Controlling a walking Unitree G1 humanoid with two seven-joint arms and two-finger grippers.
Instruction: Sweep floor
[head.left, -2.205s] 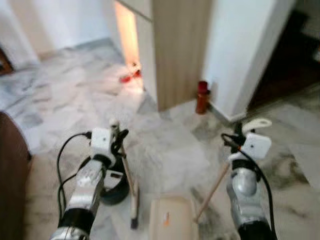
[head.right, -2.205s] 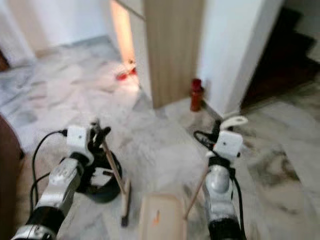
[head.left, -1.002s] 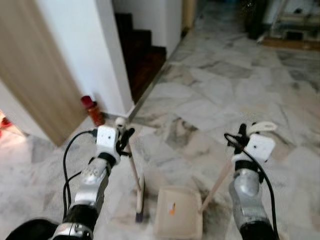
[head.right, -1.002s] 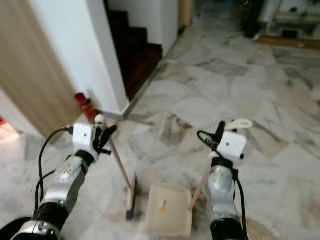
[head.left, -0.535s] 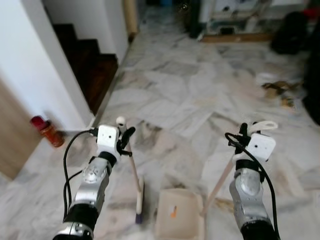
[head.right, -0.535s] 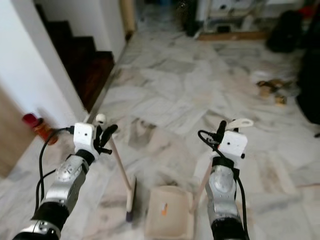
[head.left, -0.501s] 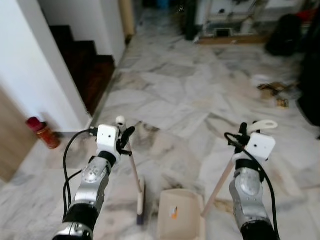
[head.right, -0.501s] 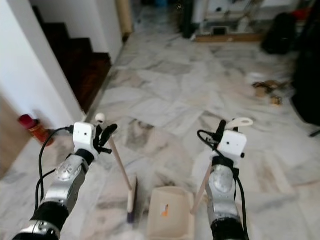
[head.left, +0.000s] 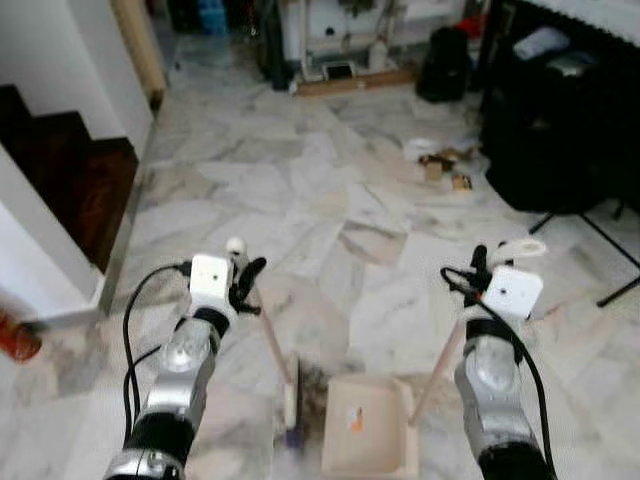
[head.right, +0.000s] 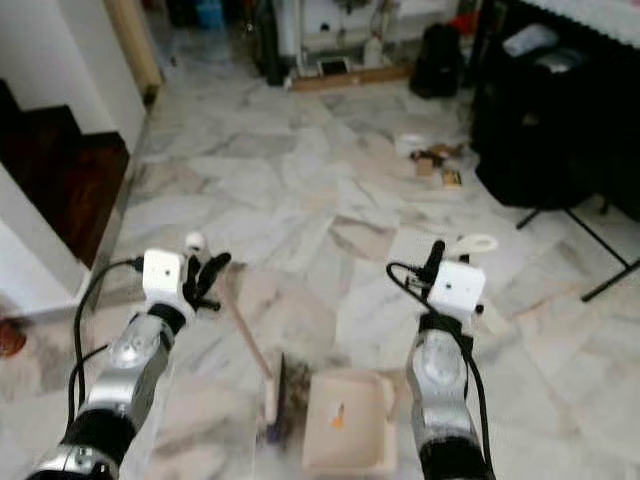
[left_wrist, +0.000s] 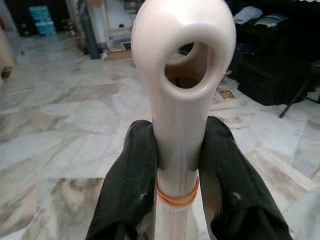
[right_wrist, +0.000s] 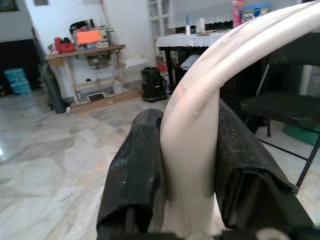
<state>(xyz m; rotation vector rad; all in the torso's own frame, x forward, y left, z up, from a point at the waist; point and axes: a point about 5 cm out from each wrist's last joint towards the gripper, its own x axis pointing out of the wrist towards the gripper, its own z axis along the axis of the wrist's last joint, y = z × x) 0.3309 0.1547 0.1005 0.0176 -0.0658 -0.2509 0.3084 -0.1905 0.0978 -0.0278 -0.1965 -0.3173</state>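
Marble floor (head.left: 330, 190), dark stairs (head.left: 60, 180) at 10 o'clock.
Left gripper (left_wrist: 177, 165) clamps the broom (head.left: 285, 385); right gripper (right_wrist: 190, 170) clamps the dustpan (head.left: 365, 435); debris (head.left: 440, 165) at 1 o'clock.

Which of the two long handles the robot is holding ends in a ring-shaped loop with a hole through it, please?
The broom handle in the left gripper: its tip is a closed ring, unlike the dustpan handle, which curves sideways.

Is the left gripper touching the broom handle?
Touching. The left wrist view shows both fingers of the left gripper pressed against the broom handle.

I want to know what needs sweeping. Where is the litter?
In the left eye view the litter lies on the marble floor far ahead to the right, beside the black furniture.
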